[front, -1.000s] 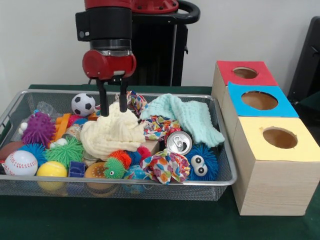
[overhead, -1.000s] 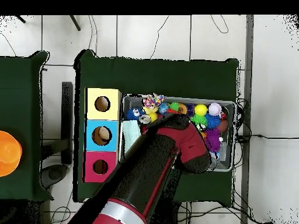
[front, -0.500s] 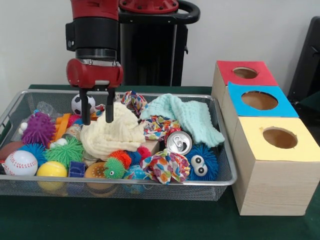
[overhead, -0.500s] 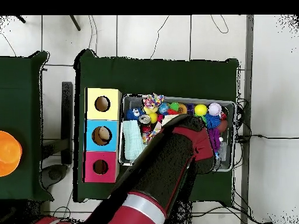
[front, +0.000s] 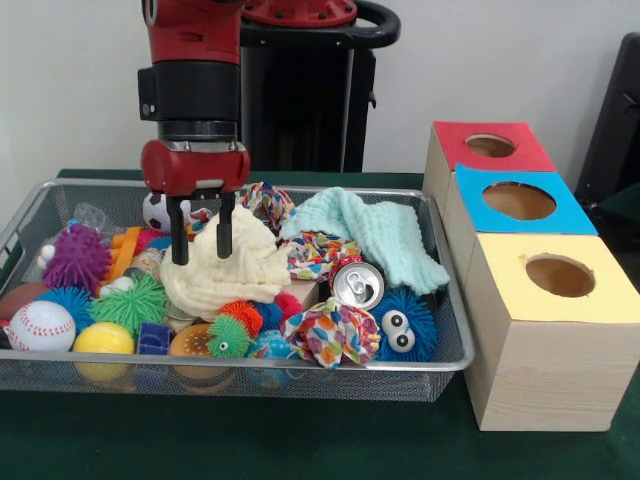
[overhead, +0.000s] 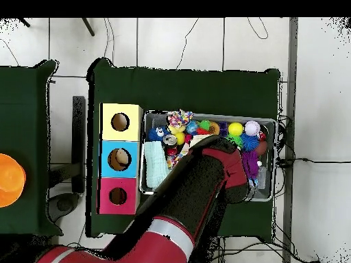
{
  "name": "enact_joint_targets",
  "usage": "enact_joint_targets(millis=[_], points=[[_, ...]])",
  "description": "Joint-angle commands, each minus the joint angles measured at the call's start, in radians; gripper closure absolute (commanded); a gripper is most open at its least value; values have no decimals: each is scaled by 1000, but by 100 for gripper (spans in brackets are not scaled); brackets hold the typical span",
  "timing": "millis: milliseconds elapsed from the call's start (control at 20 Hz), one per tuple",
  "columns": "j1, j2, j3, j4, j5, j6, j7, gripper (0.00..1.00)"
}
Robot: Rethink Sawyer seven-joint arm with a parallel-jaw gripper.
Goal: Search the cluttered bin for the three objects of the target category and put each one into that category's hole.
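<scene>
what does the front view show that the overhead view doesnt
Only the front view shows the gripper, open, its two fingers down at the cream cloth; overhead, the arm hides both. Both views show the soda can end-on and the blue ball's googly eyes.

Only the overhead view shows the whole green table, the tiled floor with cables, and an orange round thing on a second table.

Both show the bin full of toys and the red, blue and yellow boxes with holes.
</scene>
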Motion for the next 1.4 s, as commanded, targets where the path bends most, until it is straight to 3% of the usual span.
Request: enact_joint_targets(millis=[50, 300, 550, 650, 1350, 1400], points=[[1, 62, 168, 8, 43, 20, -105, 0], [10, 79, 159, -1, 44, 51, -127, 0], [-46, 66, 193, 3, 153, 139, -290, 0], [-52, 71, 196, 1, 163, 135, -307, 0], [-52, 91, 185, -4, 171, 115, -306, 0], [-52, 92, 184, -5, 171, 113, -305, 100]])
